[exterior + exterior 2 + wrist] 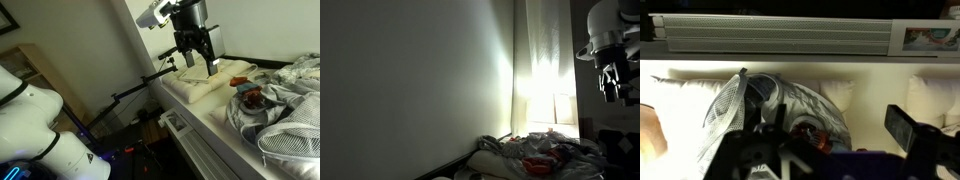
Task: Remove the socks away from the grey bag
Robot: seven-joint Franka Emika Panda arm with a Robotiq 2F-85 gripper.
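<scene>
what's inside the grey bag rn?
Visible: reddish-dark fabric, likely socks, in the mouth of the grey bag. Anything deeper is hidden by its folds.

Tally across all views. Robot arm: 1, carrying 1 gripper, which has 2 fingers. Grey bag: 1, with 1 mesh panel seen in the wrist view. Socks: 1 reddish bundle at the bag's mouth; cannot tell whether it is a single sock or several. White cushions: 2 in an exterior view. In the wrist view white padding shows on 2 sides of the bag, piece count unclear. Slatted grille: 1. Black stand: 1. Pale curtain: 1. Other items in the fabric heap are too dim to count.
</scene>
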